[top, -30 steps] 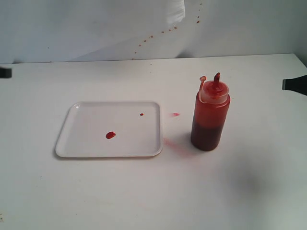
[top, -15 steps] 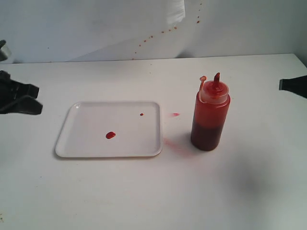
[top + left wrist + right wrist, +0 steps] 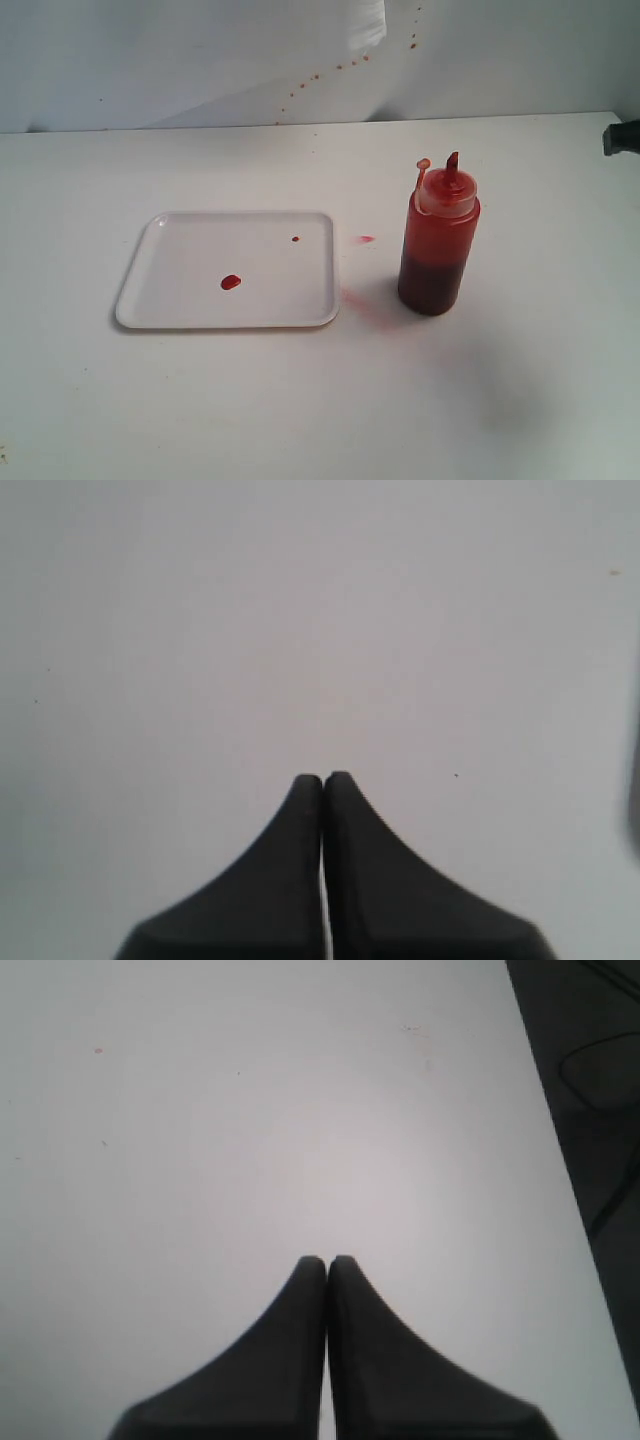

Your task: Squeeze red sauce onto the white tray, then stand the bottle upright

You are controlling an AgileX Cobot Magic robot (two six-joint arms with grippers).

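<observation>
Left arm now out of exterior view, right arm (image 3: 622,137) farther back; both jaws closed, empty.

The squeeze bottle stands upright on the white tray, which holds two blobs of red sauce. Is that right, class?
Not quite. The exterior view shows the squeeze bottle standing upright on the table, to the right of the white tray and apart from it. The tray does hold two blobs of red sauce.
</observation>
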